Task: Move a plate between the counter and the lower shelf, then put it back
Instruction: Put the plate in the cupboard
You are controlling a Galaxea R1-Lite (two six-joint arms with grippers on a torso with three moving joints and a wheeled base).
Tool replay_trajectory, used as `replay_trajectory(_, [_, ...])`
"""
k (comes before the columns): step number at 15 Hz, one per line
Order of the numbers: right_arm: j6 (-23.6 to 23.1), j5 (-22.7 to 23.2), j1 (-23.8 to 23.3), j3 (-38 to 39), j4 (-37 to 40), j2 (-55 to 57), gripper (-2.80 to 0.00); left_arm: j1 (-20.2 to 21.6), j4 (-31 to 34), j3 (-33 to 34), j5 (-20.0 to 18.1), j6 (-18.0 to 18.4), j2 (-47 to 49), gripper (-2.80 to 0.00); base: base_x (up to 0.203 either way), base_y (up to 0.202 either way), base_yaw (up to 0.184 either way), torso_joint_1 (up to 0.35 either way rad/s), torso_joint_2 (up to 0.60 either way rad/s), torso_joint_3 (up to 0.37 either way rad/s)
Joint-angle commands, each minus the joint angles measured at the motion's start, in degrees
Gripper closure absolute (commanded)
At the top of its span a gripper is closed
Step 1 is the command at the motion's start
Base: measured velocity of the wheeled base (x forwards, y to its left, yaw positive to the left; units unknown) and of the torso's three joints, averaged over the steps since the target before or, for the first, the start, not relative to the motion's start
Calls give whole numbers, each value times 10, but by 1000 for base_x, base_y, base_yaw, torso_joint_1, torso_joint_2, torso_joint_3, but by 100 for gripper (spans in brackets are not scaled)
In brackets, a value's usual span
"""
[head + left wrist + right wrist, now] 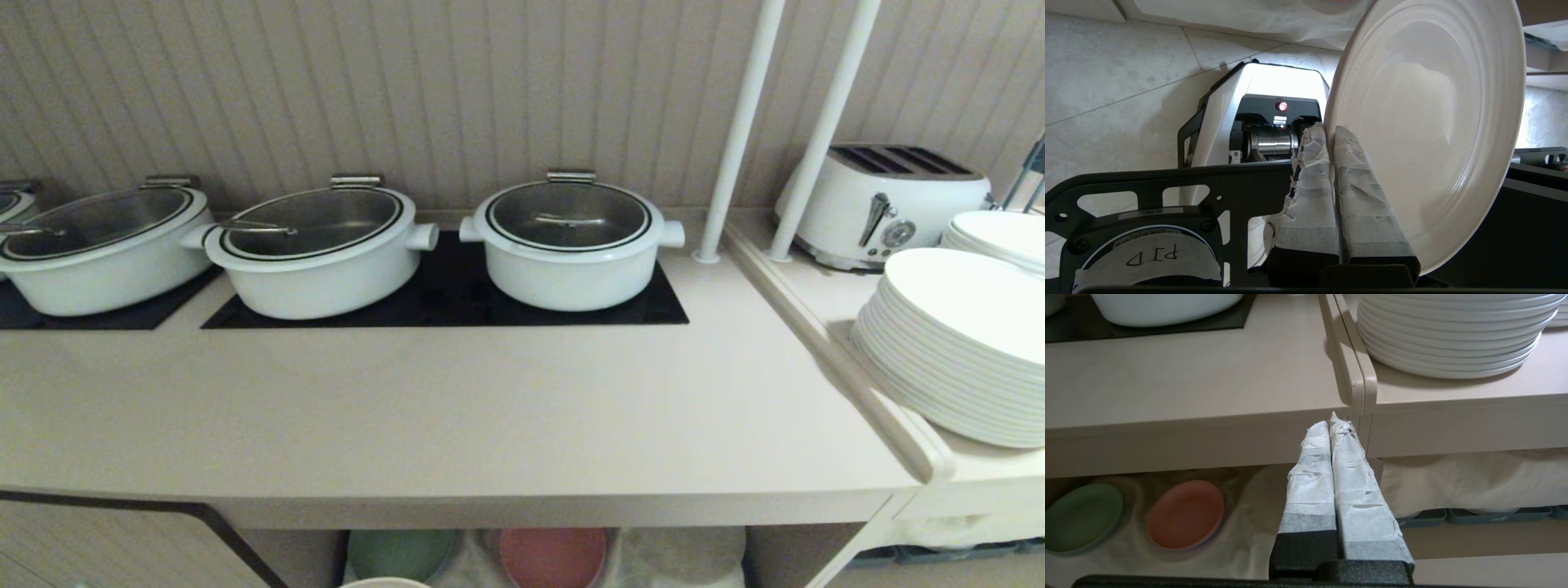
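Observation:
In the left wrist view my left gripper (pixel 1329 132) is shut on the rim of the cream plate (pixel 1433 122). The plate stands on edge above the tiled floor, its face filling the space beside the taped fingers (pixel 1310 196). A pale curved rim (pixel 384 582) shows at the bottom edge of the head view, below the counter (pixel 490 408). The lower shelf (pixel 1249 522) with its whitish cloth lies under the worktop. My right gripper (pixel 1333 422) is shut on nothing, in front of the counter's front edge.
Three white lidded pots (pixel 571 245) stand on black hob panels (pixel 457 306). A stack of white plates (pixel 955 351) and a toaster (pixel 886 204) sit to the right of two white poles (pixel 735 139). A green plate (pixel 1081 518) and a pink plate (pixel 1186 514) lie on the shelf.

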Motion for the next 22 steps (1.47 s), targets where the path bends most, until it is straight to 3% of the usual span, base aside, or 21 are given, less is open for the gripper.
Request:
replay_trajectory(1, [0, 0, 0, 0, 0, 1, 0, 0, 1, -1, 0, -2, 1, 0, 0, 0, 0, -154, 330, 159])
replay_trajectory(11, [0, 0, 0, 0, 0, 1, 0, 0, 1, -1, 1, -2, -1, 0, 0, 0, 0, -163, 357, 191])
replay_trajectory(22, [0, 0, 0, 0, 0, 1, 0, 0, 2, 0, 1, -2, -13, 0, 0, 0, 0, -238, 533, 292])
